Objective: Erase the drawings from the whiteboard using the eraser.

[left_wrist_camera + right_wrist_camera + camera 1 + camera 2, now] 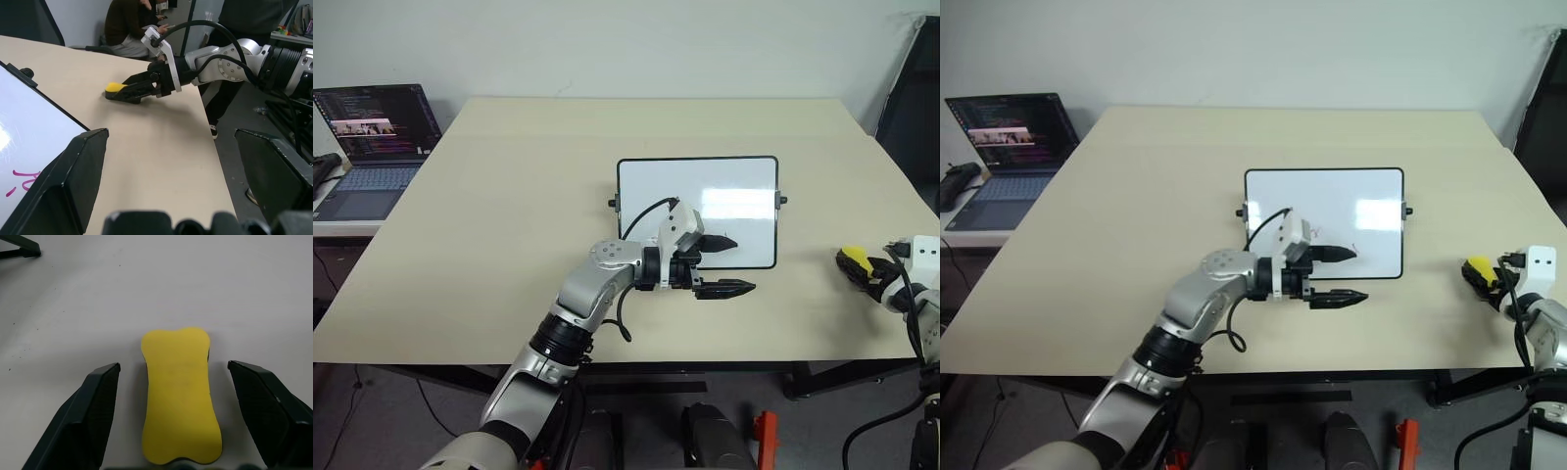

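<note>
Jaws of the right gripper stand spread astride the eraser; close squarely across its narrow waist.

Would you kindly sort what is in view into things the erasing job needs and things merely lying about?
Needed:
glossy white black-framed whiteboard
thin red-pink marker drawings
small yellow eraser block
right gripper, open around it

Lying about:
open dark laptop
seated person

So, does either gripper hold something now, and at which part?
Nothing is held. The right gripper stands open around the eraser, which lies on the table, gaps on both sides. The left gripper is open and empty.
</note>
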`<state>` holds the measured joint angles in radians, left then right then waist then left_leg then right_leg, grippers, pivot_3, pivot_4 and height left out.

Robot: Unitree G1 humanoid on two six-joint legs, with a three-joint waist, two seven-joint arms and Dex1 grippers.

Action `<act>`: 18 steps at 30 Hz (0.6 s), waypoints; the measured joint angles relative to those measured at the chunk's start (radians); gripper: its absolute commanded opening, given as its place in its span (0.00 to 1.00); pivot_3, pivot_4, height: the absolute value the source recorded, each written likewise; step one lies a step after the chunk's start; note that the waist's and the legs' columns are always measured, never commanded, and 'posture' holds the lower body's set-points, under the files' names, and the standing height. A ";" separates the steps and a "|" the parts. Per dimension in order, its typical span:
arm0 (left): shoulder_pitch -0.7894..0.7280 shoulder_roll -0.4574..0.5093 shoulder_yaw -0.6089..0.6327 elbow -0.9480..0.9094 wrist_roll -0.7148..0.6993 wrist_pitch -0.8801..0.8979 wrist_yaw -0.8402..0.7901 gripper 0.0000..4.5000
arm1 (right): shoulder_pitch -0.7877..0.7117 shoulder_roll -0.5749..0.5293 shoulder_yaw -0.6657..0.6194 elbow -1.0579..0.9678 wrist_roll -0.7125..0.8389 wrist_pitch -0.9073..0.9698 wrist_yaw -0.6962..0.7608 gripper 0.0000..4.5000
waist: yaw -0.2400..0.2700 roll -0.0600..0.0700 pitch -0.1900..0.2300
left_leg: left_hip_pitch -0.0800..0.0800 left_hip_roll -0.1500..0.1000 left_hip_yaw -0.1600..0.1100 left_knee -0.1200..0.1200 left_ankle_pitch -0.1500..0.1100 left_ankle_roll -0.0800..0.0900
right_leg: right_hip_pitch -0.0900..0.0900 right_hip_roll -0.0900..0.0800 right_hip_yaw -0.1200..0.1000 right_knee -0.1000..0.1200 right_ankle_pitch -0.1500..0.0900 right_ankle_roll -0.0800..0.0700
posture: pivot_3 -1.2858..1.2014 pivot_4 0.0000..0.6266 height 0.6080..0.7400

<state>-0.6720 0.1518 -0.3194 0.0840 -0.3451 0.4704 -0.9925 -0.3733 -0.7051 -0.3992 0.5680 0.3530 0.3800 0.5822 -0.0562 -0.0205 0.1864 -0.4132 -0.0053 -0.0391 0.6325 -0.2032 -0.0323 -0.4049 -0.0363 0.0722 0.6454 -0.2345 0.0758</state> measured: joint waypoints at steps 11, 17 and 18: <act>0.002 0.001 0.000 0.000 0.011 0.000 -0.001 1.00 | -0.002 0.000 0.000 0.006 -0.004 -0.003 -0.001 0.25 | 0.000 0.000 0.000 | 0.000 0.000 0.000 0.000 0.000 0.000 | 0.000 0.000 0.000 0.000 0.000 0.000 | 0.52 0.24 1.00; 0.002 0.002 0.000 0.000 0.012 0.000 -0.001 1.00 | 0.001 0.000 0.000 -0.008 -0.010 -0.002 0.001 0.25 | 0.000 0.000 0.000 | 0.000 0.000 0.000 0.000 0.000 0.000 | 0.000 0.000 0.000 0.000 0.000 0.000 | 0.52 0.24 1.00; 0.001 0.011 0.001 0.000 0.013 -0.001 -0.002 1.00 | 0.011 0.000 -0.001 -0.044 -0.007 0.005 0.005 0.25 | 0.000 0.000 0.000 | 0.000 0.000 0.000 0.000 0.000 0.000 | 0.000 0.000 0.000 0.000 0.000 0.000 | 0.52 0.24 1.00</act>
<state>-0.6705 0.1630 -0.3183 0.0840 -0.3320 0.4689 -0.9941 -0.3628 -0.7050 -0.3999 0.5244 0.3458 0.3848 0.5876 -0.0563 -0.0203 0.1864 -0.4132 -0.0053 -0.0391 0.6325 -0.2032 -0.0323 -0.4050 -0.0363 0.0723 0.6455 -0.2346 0.0759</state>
